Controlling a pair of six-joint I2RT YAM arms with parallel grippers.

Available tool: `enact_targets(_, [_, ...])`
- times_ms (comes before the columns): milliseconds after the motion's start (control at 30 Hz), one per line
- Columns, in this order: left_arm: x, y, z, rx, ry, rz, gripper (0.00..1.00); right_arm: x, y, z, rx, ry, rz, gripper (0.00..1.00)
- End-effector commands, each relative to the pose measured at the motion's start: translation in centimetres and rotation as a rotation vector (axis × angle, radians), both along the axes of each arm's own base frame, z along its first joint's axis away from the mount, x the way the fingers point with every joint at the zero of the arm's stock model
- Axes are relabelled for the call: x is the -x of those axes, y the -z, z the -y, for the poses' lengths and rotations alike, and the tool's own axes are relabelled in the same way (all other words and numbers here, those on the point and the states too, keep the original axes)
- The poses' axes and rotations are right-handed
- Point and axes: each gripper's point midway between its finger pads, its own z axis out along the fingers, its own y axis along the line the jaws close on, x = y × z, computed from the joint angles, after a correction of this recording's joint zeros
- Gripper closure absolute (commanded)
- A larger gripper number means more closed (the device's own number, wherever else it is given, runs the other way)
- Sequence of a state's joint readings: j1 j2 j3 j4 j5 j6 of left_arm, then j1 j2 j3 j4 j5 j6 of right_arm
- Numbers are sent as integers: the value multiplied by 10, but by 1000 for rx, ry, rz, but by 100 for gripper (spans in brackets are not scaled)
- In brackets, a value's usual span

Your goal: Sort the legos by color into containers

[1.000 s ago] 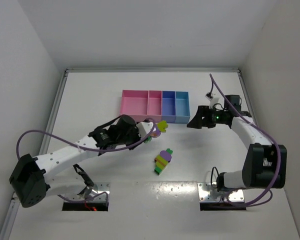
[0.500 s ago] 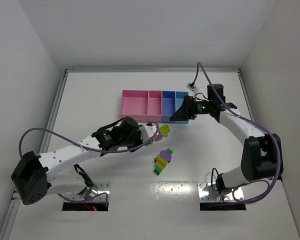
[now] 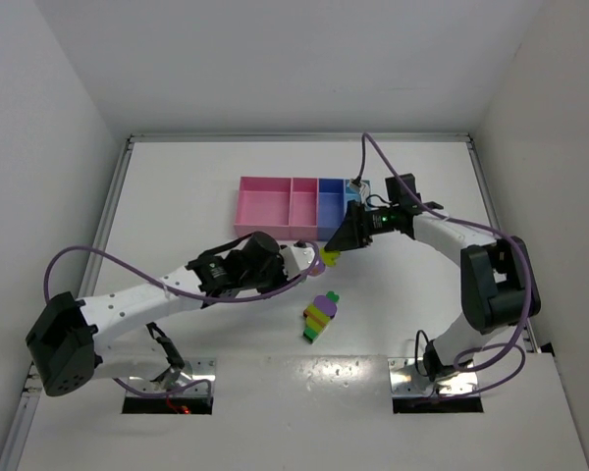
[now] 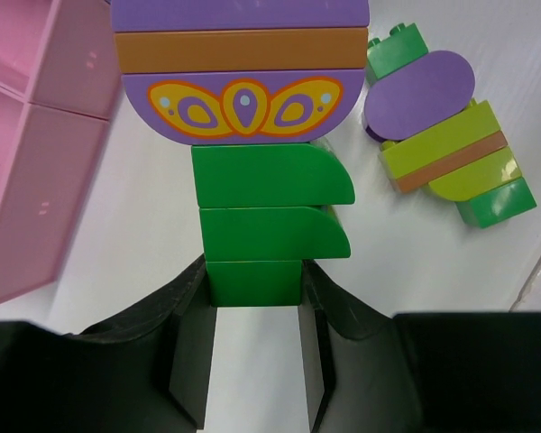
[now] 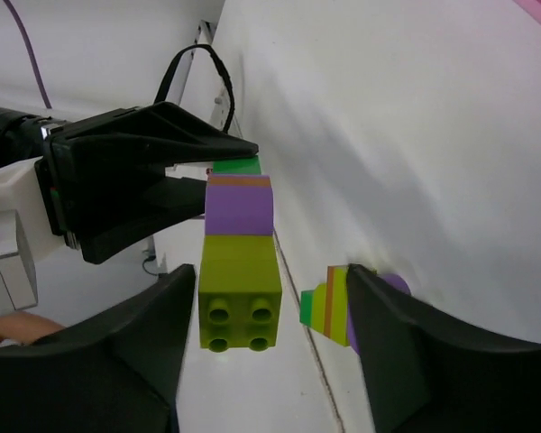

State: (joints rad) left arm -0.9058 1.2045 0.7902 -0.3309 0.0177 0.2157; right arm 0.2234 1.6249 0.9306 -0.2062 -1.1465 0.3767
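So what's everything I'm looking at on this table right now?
bins: four joined in a row, two pink, one blue, one light blue, far middle of the table; the light blue one is partly hidden by the right arm.
held lego clump: one, dark green, purple, orange and yellow-green, just in front of the bins.
loose lego clump: one, purple, yellow-green, orange and green, lying nearer the arm bases.
table: one, white, under everything.
left gripper: one, black, shut on the green end of the held lego clump.
right gripper: one, black, open, fingers either side of that clump's yellow-green end.
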Motion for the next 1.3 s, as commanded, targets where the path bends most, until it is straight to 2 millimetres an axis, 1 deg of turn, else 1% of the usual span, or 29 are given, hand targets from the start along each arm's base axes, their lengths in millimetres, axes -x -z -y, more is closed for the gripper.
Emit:
enact_targets(0, [-11,-33,19,89,-14,75,92,-1,-17,-9,-54,-58,58,36])
enact_targets(33, [-12,-35,20,96,-14,80,92,0,-19,-9,-62,-65,56,41])
enact_targets(67, [-12,-31,18,86,-21,80,92,2,-20,-9,-70,-72,54,51])
enact_targets(100, [-13,-24,15,67,-29,74,92,2,-20,-9,-70,-72,54,58])
enact_targets(133, [-14,-24,14,62,-37,80,92,3,-22,-9,-79,-80,52,64])
enact_targets(167, [-14,-20,11,50,-44,78,92,4,-23,-10,-87,-87,50,79])
enact_targets(233, [-14,-15,7,35,-53,77,92,9,-23,-8,-84,-86,37,90])
enact_targets(267, [-10,-7,2,22,-53,68,92,8,-26,-6,-85,-77,40,98])
enact_targets(300, [-10,-3,-1,11,-60,67,92,9,-25,-5,-83,-84,54,100])
enact_targets(333, [-10,-10,-1,23,-54,85,92,13,-24,0,-74,-77,34,100])
enact_targets(367, [-6,2,-8,-11,-46,70,92,14,-25,0,-70,-84,39,100])
enact_targets(400, [-3,2,-11,-13,-46,69,92,13,-22,5,-63,-88,69,100])
enact_targets(433, [1,1,-14,-20,-25,63,92,20,-24,7,-54,-96,46,100])
enact_targets(500, [7,9,-22,-56,-2,42,92,19,-23,16,-32,-87,57,100])
enact_targets(533, [10,12,-27,-66,8,27,94,22,-14,24,6,-85,49,100])
enact_targets(567, [17,18,-33,-98,25,2,94,22,-11,26,26,-96,56,100])
enact_targets(600, [16,21,-38,-115,20,-5,94,21,-10,32,44,-91,68,100])
enact_targets(633, [19,23,-39,-127,43,-13,94,22,-1,38,73,-89,62,100])
enact_targets(700, [26,27,-41,-144,79,-36,94,20,2,43,92,-82,69,100])
enact_targets(800, [36,46,-40,-180,112,-114,94,14,6,48,124,-71,99,100])
enact_targets(867, [31,56,-39,-223,101,-155,90,8,5,50,148,-67,129,100])
enact_targets(900, [33,60,-37,-230,114,-182,90,8,7,51,159,-70,129,100])
enact_targets(933, [30,59,-35,-222,109,-213,90,5,8,53,182,-64,140,100])
enact_targets(967, [29,67,-35,-240,107,-254,90,5,8,53,183,-67,148,100])
enact_targets(1000, [26,67,-34,-230,101,-266,90,1,9,55,206,-62,159,100])
enact_targets(1100, [10,54,-29,-139,54,-286,92,-2,18,62,268,-53,170,100])
enact_targets(1133, [1,49,-30,-106,28,-289,92,1,22,64,285,-56,178,100])
enact_targets(1167, [0,42,-27,-67,36,-288,93,1,27,66,299,-58,189,100])
enact_targets(1267, [-12,18,-19,31,-1,-233,93,14,50,72,365,-86,153,98])
